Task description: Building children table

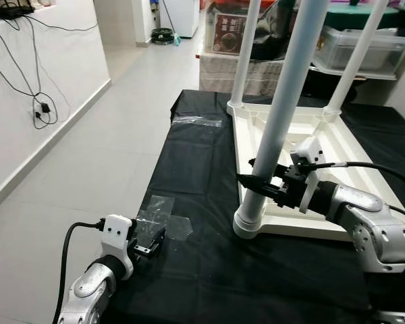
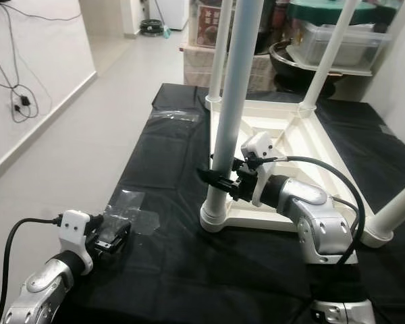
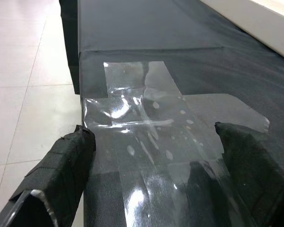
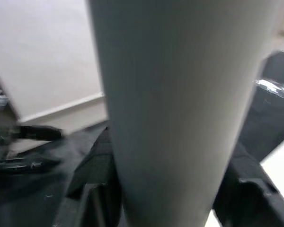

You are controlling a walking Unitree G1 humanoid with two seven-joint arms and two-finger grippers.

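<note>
A white children's table [image 1: 317,131] lies upside down on a black cloth [image 1: 202,162], its legs pointing up. My right gripper [image 1: 260,185] is shut on the nearest leg [image 1: 283,101], low on it, just above its round base [image 1: 248,223]. In the right wrist view that leg [image 4: 165,104] stands between the two black fingers [image 4: 244,189]. My left gripper [image 1: 148,246] rests open at the cloth's near left corner. Its fingers [image 3: 61,165] straddle a clear plastic film [image 3: 146,109] without holding it.
Two more legs [image 1: 245,54] [image 1: 358,54] rise at the far side, and another leg [image 2: 398,212] stands at the near right corner. A second plastic film [image 1: 197,121] lies farther up the cloth. Storage boxes [image 1: 364,44] stand behind. Left is tiled floor [image 1: 101,155] and a wall with cables [image 1: 44,108].
</note>
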